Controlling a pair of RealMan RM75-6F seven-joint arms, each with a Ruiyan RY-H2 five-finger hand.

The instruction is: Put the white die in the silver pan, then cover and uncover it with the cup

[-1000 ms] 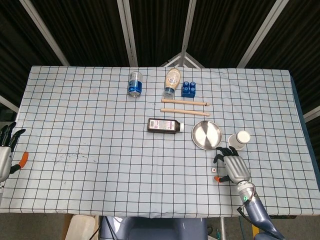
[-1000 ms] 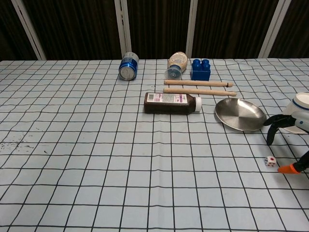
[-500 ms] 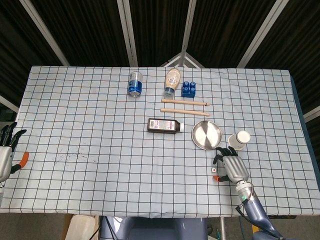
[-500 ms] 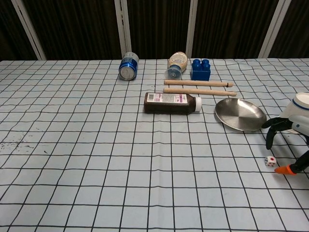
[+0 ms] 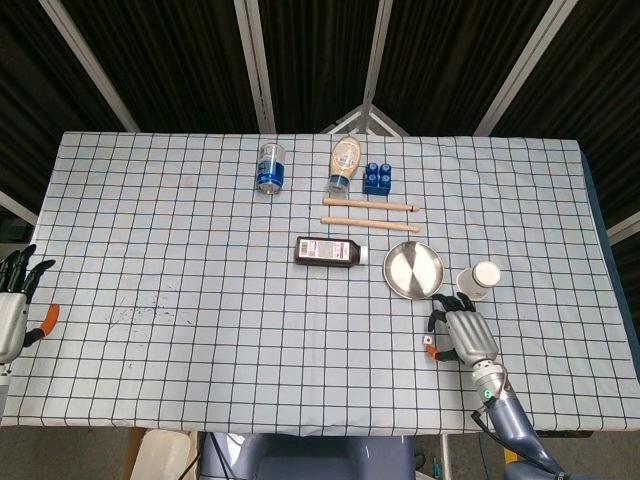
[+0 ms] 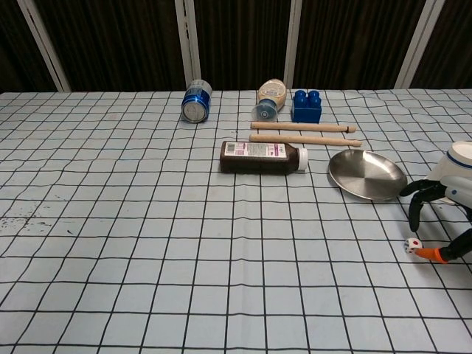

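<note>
**Die not yet picked up**

Die (image 6: 412,244) sits on the cloth just in front of the pan (image 6: 366,175), toward the robot. It is a cube with no long axis; a red-pipped face points at the chest camera. Right hand (image 5: 463,335) is over it, fingers apart, orange thumb tip touching or nearly touching the die; nothing gripped. Best to pinch opposite faces squarely and lift straight. Cup (image 5: 479,280) lies just right of the pan. Left hand (image 5: 14,305) hangs open, far left of the pan.
</note>
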